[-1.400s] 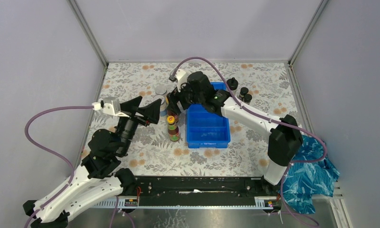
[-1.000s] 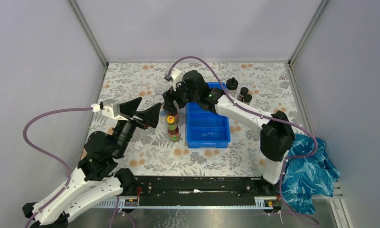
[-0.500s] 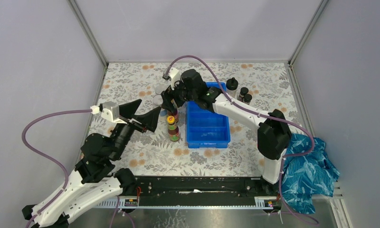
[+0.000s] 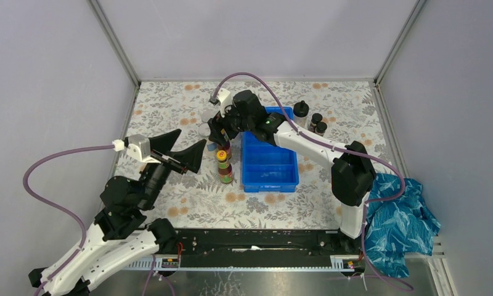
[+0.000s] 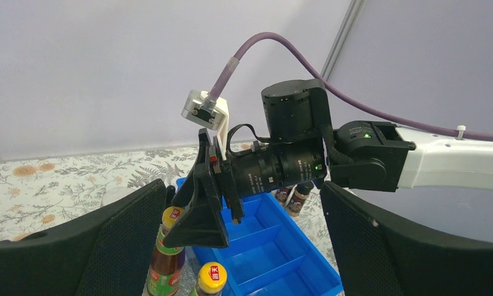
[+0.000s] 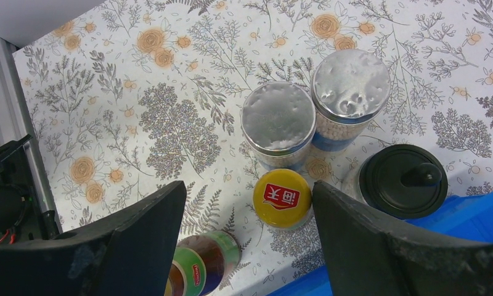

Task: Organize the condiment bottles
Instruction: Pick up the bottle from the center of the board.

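Observation:
Two dark red bottles with yellow caps (image 4: 222,155) (image 4: 225,176) stand left of the blue tray (image 4: 268,163). My right gripper (image 4: 220,133) is open above them. In the right wrist view its jaws (image 6: 249,191) straddle one yellow cap (image 6: 283,197); the other red bottle (image 6: 204,262) is lower down. Two silver-lidded jars (image 6: 278,117) (image 6: 350,83) and a black domed cap (image 6: 404,180) stand just beyond. Another black-domed bottle (image 4: 301,110) and two short dark jars (image 4: 318,123) stand right of the tray. My left gripper (image 4: 193,136) is open and empty, left of the red bottles (image 5: 167,259).
The blue tray (image 5: 275,253) has empty compartments. The floral table mat (image 4: 170,105) is walled in by grey panels. A blue patterned cloth (image 4: 398,228) lies off the table at the right. The right arm (image 4: 312,145) crosses over the tray's far end.
My right gripper has shifted a little left, over the bottles beside the tray. My left arm has barely moved, only turning a little, its gripper still open.

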